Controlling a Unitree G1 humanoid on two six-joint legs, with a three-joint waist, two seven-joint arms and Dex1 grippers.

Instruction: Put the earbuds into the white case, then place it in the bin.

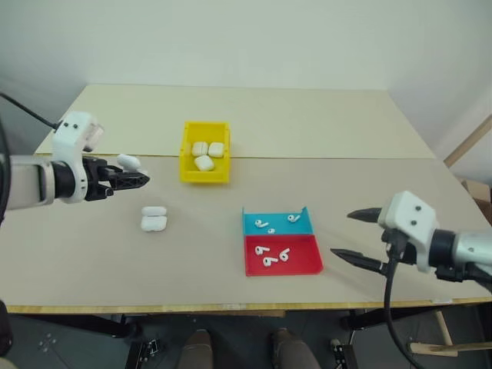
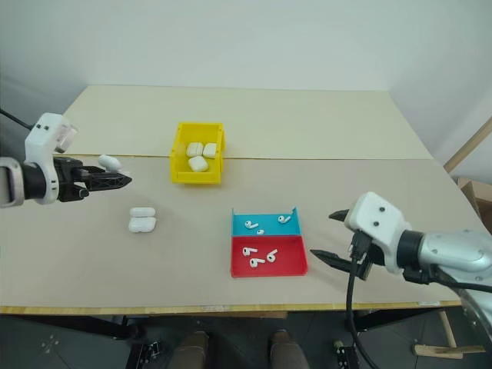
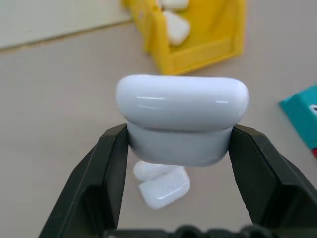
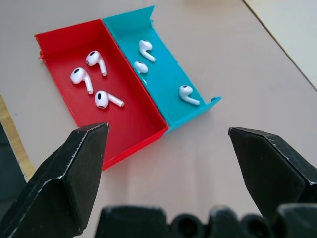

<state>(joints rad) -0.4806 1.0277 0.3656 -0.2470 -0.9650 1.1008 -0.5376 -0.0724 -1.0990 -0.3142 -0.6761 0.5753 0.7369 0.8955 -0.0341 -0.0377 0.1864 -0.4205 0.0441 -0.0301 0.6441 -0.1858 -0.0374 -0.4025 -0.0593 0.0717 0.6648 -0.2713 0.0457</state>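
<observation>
Left gripper (image 1: 142,181) clamps a white case (image 1: 128,161) at frame left, open tabletop toward the bin (image 1: 204,174); right gripper (image 1: 357,234) spread wide, lower right, beside the trays (image 1: 280,242).

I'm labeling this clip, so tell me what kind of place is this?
Probably a lab or test bench for robot handling: a plain table against a bare wall, sorting props laid out, namely a yellow bin of white cases, a blue tray and a red tray of earbuds, with cables underneath.

Probably a lab test bench: bare table (image 1: 346,123), plain white wall (image 1: 246,38), sorting trays (image 1: 280,242).
</observation>
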